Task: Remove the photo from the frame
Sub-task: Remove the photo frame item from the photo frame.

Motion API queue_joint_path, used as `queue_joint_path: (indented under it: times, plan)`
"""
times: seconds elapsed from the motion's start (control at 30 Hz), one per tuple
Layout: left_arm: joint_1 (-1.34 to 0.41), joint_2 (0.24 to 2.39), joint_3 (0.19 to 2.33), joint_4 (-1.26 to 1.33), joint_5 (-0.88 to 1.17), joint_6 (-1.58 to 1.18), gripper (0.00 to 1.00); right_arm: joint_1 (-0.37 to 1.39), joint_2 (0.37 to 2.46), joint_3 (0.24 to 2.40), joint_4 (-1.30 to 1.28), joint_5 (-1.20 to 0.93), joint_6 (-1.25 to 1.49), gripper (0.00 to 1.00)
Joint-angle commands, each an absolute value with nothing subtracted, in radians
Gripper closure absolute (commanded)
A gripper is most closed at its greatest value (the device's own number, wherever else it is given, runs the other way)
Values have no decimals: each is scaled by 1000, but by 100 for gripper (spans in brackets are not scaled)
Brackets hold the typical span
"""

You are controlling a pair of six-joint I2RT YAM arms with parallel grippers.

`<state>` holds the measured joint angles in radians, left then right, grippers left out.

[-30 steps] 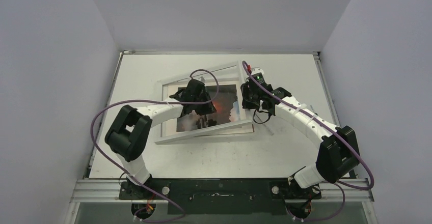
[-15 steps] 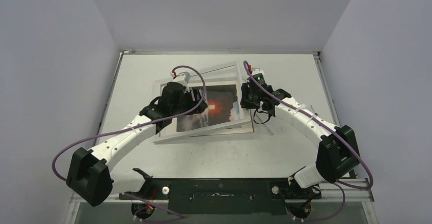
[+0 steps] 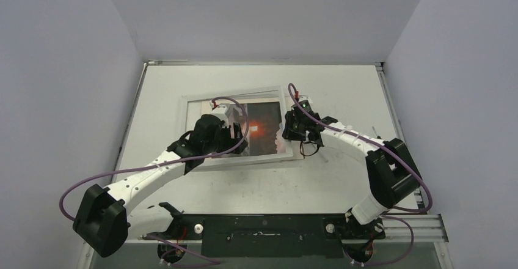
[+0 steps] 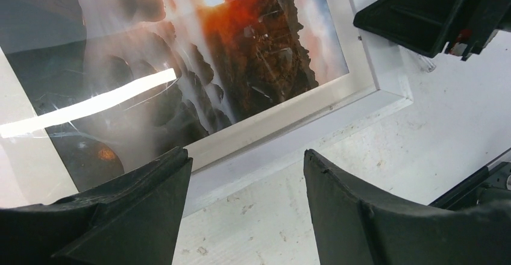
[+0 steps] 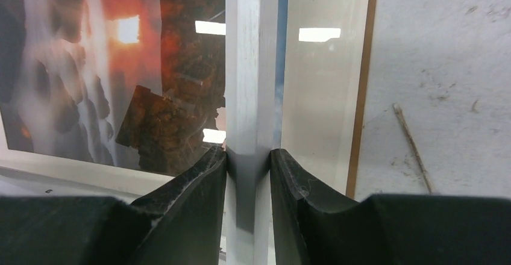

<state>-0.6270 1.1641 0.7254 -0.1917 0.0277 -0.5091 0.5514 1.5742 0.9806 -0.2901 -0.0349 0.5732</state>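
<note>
The photo (image 3: 264,128) lay face up at mid-worktop, inside the frame (image 5: 244,66), its orange glow showing under reflective glazing. The right tool (image 5: 248,159) was clenched on the frame's white right-hand rail, lowering that side back down, probably to let go of it. The left tool (image 4: 247,180) hung released, grasping nothing, above the frame's near edge, seemingly placed to reach in. The worktop (image 3: 342,85) was white and scuffed, with a thin twig-like scrap (image 5: 413,138) lying beside the frame. Plain grey walls (image 3: 269,18) enclosed it.
</note>
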Motion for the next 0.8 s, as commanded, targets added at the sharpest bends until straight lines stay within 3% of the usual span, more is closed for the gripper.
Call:
queue_joint_path:
  times: [0.0,0.07,0.17,0.23,0.53,0.77]
  plan:
    - [-630,1180,752,-136,17,-463,34,574,1599,964,-125,-89,631,89]
    - [-634,1194,752,-121,30,-453,34,574,1612,962,-125,-110,632,83]
    - [-654,1226,754,-97,39,-428,34,558,1597,953,-147,-124,624,47]
    - [-670,1257,759,-78,44,-419,34,540,1551,919,-154,-118,618,39]
    - [-804,1390,848,33,8,-352,34,368,1358,763,-229,-351,575,29]
    - [-903,1469,903,65,-119,-254,34,251,1336,671,-208,-537,596,35]
